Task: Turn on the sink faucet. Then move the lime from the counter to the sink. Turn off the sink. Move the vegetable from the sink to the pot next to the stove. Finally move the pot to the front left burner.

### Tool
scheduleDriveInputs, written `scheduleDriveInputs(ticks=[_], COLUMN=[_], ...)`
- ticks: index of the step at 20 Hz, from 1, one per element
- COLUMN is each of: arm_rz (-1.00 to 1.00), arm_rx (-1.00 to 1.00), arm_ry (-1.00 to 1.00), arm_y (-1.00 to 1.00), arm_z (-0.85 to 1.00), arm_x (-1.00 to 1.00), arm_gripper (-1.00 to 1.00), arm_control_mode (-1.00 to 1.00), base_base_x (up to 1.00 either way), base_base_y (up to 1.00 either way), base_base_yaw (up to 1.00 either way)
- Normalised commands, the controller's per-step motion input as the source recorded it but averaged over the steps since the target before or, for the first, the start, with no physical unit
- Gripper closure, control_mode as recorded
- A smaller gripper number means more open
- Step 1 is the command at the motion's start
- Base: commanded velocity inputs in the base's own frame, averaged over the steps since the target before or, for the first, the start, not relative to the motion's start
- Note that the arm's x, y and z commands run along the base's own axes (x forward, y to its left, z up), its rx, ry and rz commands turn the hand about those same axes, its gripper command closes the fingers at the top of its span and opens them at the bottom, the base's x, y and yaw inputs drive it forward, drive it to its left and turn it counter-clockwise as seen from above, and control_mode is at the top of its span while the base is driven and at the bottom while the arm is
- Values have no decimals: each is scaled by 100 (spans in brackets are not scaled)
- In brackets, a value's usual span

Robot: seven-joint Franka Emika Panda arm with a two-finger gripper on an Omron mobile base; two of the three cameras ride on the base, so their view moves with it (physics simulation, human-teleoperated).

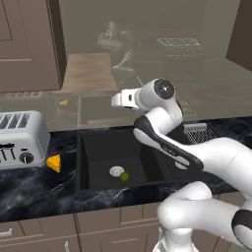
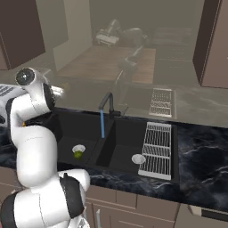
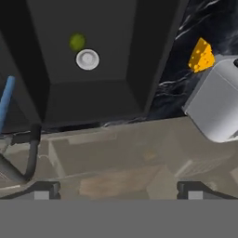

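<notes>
Lime [image 1: 125, 176] is seen lying on the floor of the left basin of the sink [image 1: 93, 147], just beside the round silver drain [image 1: 116, 171] and on its near right side. In the right base view the lime [image 2: 78, 154] sits at the near edge of that drain. A blue stream of water [image 2: 102, 124] is shown falling from the spout of the sink faucet [image 2: 107, 103] toward the divider between the two basins. A dish rack [image 2: 156, 149] is laid over the right part of the right basin. On the counter [image 1: 34, 187] to the left of the sink, a toaster [image 1: 19, 138] is placed, with a cheese wedge [image 1: 54, 163] just beside it on its sink side. The gripper [image 3: 118, 189] is held high above the far edge of the sink, behind the left basin, with nothing between its fingertips [image 3: 45, 189]; the jaws are spread wide apart.
</notes>
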Motion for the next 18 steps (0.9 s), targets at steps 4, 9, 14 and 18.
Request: scheduleDriveInputs(ticks=[4,9,14,18], arm_rz=[0,0,0,-3], arm_rx=[0,2,4,9], arm_ry=[-20,-7,2,12], arm_y=[-60,-61,-66,-65], arm_z=[-14,8,36,44], arm_x=[-64,-30,-2,-2], arm_gripper=[-100,-100,-100,-100], arm_control_mode=[-100,-100,-100,-100], base_base_x=[0,0,0,0], base_base_y=[0,0,0,0], base_base_yaw=[0,0,0,0])
